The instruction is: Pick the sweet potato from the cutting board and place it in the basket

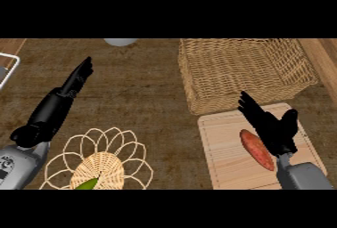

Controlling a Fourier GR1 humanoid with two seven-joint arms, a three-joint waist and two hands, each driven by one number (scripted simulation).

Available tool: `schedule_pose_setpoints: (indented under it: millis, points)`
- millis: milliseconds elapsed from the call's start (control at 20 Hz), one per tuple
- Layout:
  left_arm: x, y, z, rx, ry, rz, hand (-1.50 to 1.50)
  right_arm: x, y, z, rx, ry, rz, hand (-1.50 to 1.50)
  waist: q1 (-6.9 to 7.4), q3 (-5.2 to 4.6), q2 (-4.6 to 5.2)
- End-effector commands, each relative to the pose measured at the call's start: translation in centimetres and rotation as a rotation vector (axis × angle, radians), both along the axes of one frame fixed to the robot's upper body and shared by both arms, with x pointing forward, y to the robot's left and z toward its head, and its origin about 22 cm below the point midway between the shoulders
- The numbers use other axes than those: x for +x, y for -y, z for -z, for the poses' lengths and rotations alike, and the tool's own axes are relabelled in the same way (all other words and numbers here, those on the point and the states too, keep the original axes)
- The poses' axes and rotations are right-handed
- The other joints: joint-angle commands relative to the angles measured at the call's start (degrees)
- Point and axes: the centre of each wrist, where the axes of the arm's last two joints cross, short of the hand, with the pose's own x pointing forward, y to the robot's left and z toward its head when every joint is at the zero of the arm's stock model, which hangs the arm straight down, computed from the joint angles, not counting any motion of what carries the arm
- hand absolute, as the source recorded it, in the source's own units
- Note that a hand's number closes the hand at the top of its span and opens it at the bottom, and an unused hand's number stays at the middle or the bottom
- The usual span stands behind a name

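The sweet potato (256, 150) lies on the cutting board (223, 151), near its middle, long axis running from upper left to lower right. The right robot hand (273, 127) sits over it with fingers straight and spread, thumb apart, holding nothing; contact with the sweet potato cannot be determined. The basket (244, 71) stands just behind the cutting board. No writing is legible anywhere. The left robot hand (77, 79) rests open at the left over the bench (145, 102), fingers extended. A wicker trivet (99, 160) with a looped rim lies at lower left, a green item (86, 183) on it.
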Motion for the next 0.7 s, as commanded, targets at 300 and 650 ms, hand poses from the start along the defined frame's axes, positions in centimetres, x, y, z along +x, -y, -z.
schedule_pose_setpoints:
  millis: [300,650]
  points:
    - [-2.8,0.5,5.9,-0.349,-0.183,-0.308,0.00,-0.5,4.1,-8.9,-0.040,0.512,-0.412,1.50,1.10,1.39,-2.04]
    - [-5.0,2.0,4.7,-0.396,-0.170,-0.355,0.00,-9.2,-1.3,-4.6,-0.160,0.527,-0.110,-1.50,-0.47,1.47,-1.76]
